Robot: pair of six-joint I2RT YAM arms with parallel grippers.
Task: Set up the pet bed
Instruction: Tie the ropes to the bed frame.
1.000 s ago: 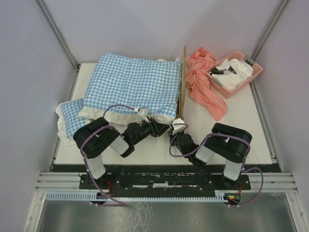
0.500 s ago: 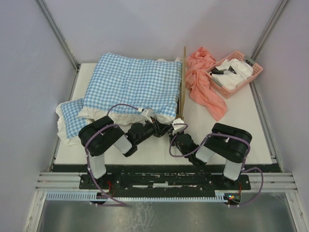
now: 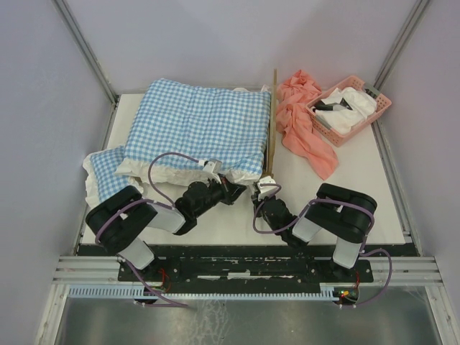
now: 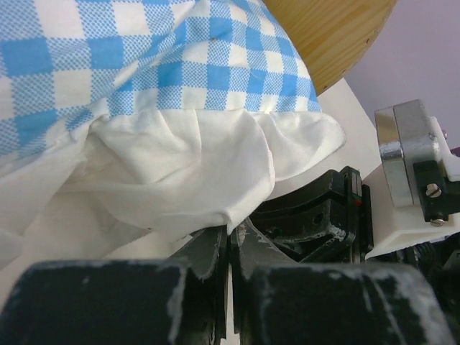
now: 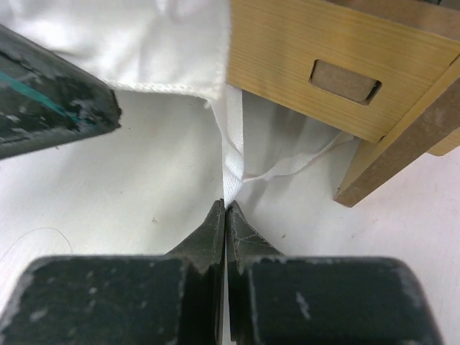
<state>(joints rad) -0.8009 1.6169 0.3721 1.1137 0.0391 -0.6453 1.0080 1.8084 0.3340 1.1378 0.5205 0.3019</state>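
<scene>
Left gripper (image 4: 230,231): pressing together on the white frill (image 4: 180,172), lower centre.
Right gripper (image 5: 226,210): pinching a white tie (image 5: 233,154) beside the frame corner.
Pet bed (image 5: 302,43): sitting upper centre in the top view, under the checked cushion (image 3: 198,126); probably light, stiff wood, a rail offering the firmest hold.
Table (image 3: 251,229): lying white and smooth, perhaps slippery.
Room: pale walls enclosing it; pink basket (image 3: 379,106) sitting upper right.

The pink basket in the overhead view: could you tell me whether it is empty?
No, the pink basket has white cloth piled inside it.
</scene>
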